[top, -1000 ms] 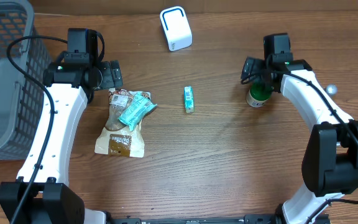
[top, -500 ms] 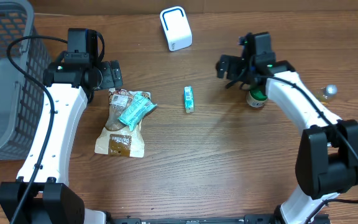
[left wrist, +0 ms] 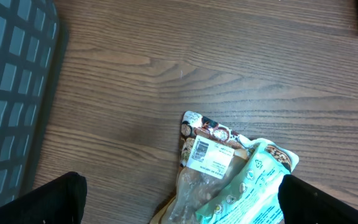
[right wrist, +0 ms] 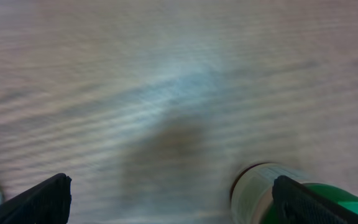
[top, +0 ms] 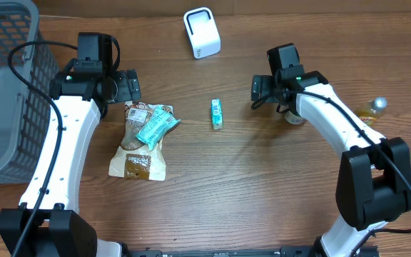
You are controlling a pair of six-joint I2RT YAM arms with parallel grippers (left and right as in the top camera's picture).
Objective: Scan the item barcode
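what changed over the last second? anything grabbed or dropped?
The right end effector swung left, away from above the green bottle and toward the small green box, open and holding nothing. Nothing was grasped or released. Unchanged: the left end effector, open beside the snack packets; the white scanner; the basket.

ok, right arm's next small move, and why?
Probably shift the right gripper left and a little toward its base, to hover above the small green pack. Its jaws are open and empty, and the pack lies alone on the table just to its left.
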